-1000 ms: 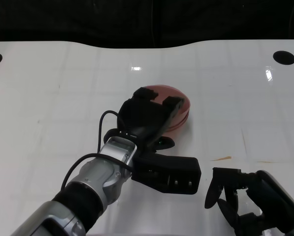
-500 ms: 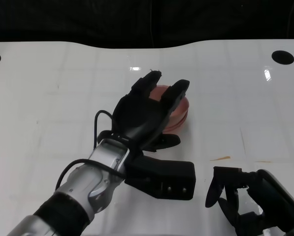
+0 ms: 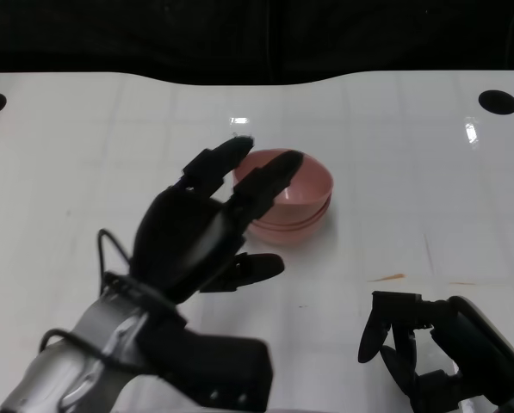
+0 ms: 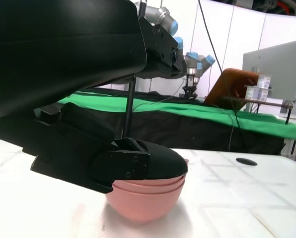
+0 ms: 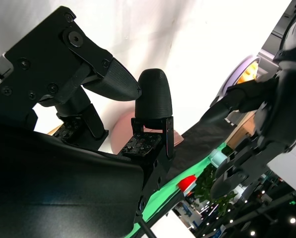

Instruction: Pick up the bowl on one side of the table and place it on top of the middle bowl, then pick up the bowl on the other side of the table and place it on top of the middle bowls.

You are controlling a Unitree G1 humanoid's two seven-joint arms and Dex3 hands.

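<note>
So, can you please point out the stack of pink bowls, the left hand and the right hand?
stack of pink bowls [image 3: 304, 194]: head view, on the inner wall of the top bowl.
left hand [image 3: 192, 237]: head view, on the back of the hand.
right hand [image 3: 429, 344]: head view, on the hand's middle.

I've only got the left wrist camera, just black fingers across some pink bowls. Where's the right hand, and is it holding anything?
Observer: The right hand is low at the near right of the table, apart from the bowls, and holds nothing.
Operator: Any bowls out at the sides?
Observer: None in the head view. The only bowls are the pink stack at the table's middle.
Operator: Is my left hand gripping it?
Observer: No. The left hand is spread, its fingertips over the stack's near left rim, and holds nothing. I cannot tell whether it touches the stack.
</note>
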